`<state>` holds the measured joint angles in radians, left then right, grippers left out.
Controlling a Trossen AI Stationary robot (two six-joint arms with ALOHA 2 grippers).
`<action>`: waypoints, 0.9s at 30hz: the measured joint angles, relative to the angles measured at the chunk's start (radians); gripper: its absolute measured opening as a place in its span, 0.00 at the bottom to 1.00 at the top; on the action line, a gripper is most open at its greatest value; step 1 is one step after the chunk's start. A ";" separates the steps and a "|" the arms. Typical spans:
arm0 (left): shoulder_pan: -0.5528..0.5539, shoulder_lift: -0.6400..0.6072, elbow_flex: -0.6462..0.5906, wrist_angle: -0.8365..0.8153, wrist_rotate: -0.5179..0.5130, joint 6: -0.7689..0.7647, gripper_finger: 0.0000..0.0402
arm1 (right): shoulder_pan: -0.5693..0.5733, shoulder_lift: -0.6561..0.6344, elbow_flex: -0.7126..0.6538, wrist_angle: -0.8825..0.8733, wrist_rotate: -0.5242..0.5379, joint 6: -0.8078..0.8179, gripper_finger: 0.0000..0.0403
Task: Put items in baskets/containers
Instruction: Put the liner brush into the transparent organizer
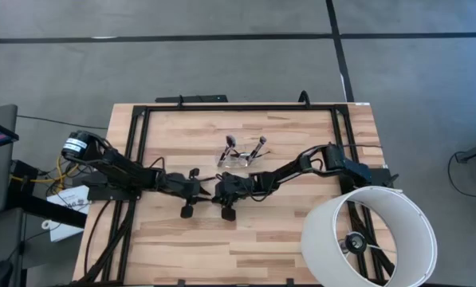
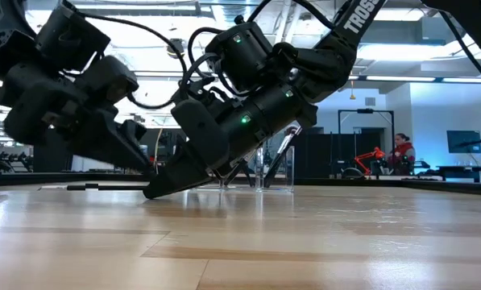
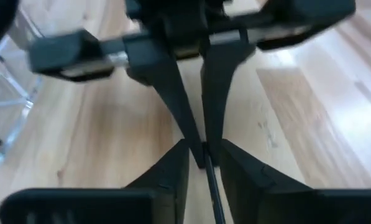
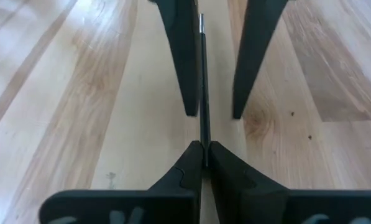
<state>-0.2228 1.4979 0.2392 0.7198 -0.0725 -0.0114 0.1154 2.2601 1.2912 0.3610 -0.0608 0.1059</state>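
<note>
Thin dark brush (image 4: pixel 202 93) passing between grippers at table centre
Right gripper (image 4: pixel 203 152) pinches its end; left gripper (image 4: pixel 214 112) fingers spread around it

– What is around the light wooden plank table (image 1: pixel 301 231)?

– Under it and on all sides lies a grey floor (image 1: pixel 222 64) with dark seam lines. Beyond the table's far edge, the room is a big hall with bright ceiling light strips (image 2: pixel 401 52).

– Is somebody there?

– Yes, a person in a red top (image 2: pixel 401 153) sits far behind the table, near a dark screen (image 2: pixel 463 142).
</note>
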 joint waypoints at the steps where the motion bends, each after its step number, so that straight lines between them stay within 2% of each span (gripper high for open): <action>1: 0.000 -0.014 0.000 -0.005 -0.006 -0.004 0.22 | 0.000 0.000 0.000 -0.002 0.000 0.000 0.02; 6: 0.000 -0.082 0.000 -0.130 -0.005 -0.082 0.29 | 0.000 -0.001 0.000 -0.008 0.005 0.000 0.02; 11: -0.012 -0.105 0.000 -0.267 0.034 -0.205 0.31 | -0.001 -0.014 0.001 -0.048 0.015 0.000 0.02; 17: -0.063 -0.095 0.000 -0.284 0.038 -0.215 0.29 | -0.005 -0.029 0.001 -0.077 0.018 -0.001 0.01; 27: -0.067 -0.095 0.000 -0.308 0.009 -0.241 0.29 | -0.005 -0.037 0.000 -0.077 0.016 0.000 0.01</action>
<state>-0.2901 1.4029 0.2394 0.4122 -0.0631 -0.2522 0.1108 2.2234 1.2911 0.2842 -0.0449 0.1055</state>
